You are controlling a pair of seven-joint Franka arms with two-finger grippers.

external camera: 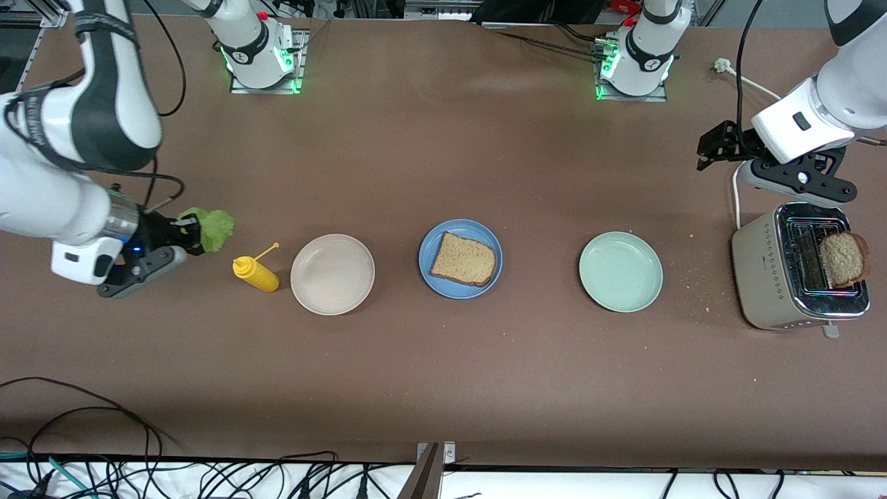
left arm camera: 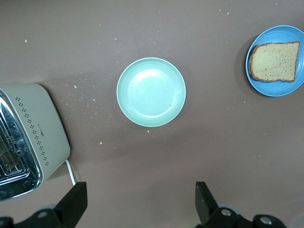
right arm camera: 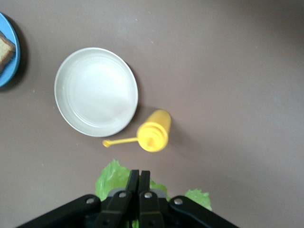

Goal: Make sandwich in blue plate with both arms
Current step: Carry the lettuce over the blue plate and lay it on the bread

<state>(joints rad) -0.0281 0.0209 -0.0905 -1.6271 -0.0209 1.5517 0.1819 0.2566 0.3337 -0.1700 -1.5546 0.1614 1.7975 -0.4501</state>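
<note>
The blue plate sits mid-table with one brown bread slice lying flat on it; both also appear in the left wrist view, the plate and the slice. A second bread slice stands in the toaster. My right gripper hangs over the table at the right arm's end, shut on a ruffled green lettuce leaf; in its wrist view the fingers pinch the leaf. My left gripper hovers open and empty over the table near the toaster, its fingers wide apart.
A yellow squeeze bottle lies between the lettuce and a beige plate. A pale green plate sits between the blue plate and the toaster. Crumbs dot the table around the toaster. Cables run along the table's near edge.
</note>
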